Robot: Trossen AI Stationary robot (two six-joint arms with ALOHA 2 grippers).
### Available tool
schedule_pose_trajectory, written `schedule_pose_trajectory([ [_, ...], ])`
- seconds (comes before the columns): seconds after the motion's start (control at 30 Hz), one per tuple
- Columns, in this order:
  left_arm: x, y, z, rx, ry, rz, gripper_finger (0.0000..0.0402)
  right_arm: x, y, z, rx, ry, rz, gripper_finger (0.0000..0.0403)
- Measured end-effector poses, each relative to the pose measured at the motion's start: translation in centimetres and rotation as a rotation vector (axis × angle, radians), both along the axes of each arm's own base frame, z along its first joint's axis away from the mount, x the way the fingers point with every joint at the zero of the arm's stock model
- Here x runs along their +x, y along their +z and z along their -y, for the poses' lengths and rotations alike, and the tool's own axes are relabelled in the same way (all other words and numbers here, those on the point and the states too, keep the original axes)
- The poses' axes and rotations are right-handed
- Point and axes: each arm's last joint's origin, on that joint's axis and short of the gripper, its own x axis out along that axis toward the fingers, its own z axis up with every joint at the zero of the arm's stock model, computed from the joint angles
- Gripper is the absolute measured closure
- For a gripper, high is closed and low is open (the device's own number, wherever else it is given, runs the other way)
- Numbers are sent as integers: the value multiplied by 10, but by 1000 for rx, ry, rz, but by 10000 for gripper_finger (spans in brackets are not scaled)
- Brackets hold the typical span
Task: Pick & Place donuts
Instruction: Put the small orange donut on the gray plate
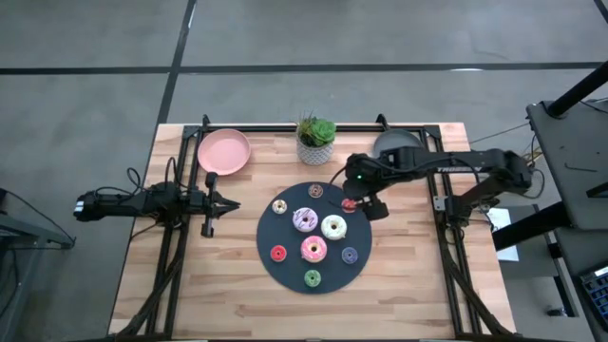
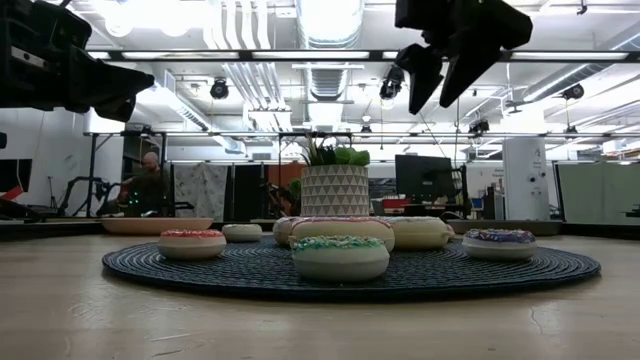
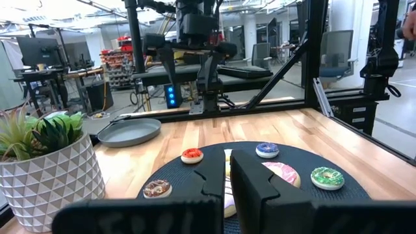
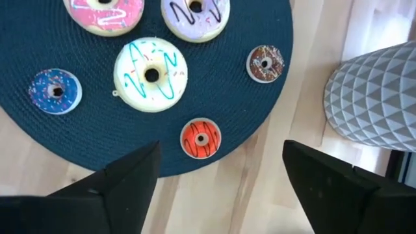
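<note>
Several toy donuts lie flat on a dark round mat (image 1: 291,269) in the middle of the table: large pink (image 1: 313,249), purple-white (image 1: 305,219) and white (image 1: 333,227) ones, with smaller ones around them. My right gripper (image 4: 221,175) hangs open above the mat's far right edge, pointing steeply down. A small red donut (image 4: 201,138) lies just ahead of its fingertips, untouched. A brown donut (image 4: 265,63) and a blue one (image 4: 55,91) lie nearby. My left gripper (image 1: 214,202) waits shut and level at the table's left side, clear of the mat.
A white patterned pot with a green plant (image 1: 315,142) stands at the far edge, close behind my right gripper. A pink plate (image 1: 224,152) lies far left and a grey plate (image 1: 394,144) far right. Bare wood lies along the near edge.
</note>
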Motion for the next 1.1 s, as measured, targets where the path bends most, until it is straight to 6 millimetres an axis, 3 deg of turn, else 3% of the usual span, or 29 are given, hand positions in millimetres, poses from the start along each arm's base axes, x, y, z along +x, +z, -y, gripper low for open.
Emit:
schedule_pose_trajectory([
  [0.33, 0, 0, 0, 0, -1, 0, 402, 11, -18, 4, 26, -62, -63, 97],
  [0.57, 0, 0, 0, 0, -1, 0, 402, 18, -32, 10, 18, -16, -112, 100],
  [1.1, 0, 0, 0, 0, 0, 0, 402, 12, -70, 14, 45, 89, -124, 103],
])
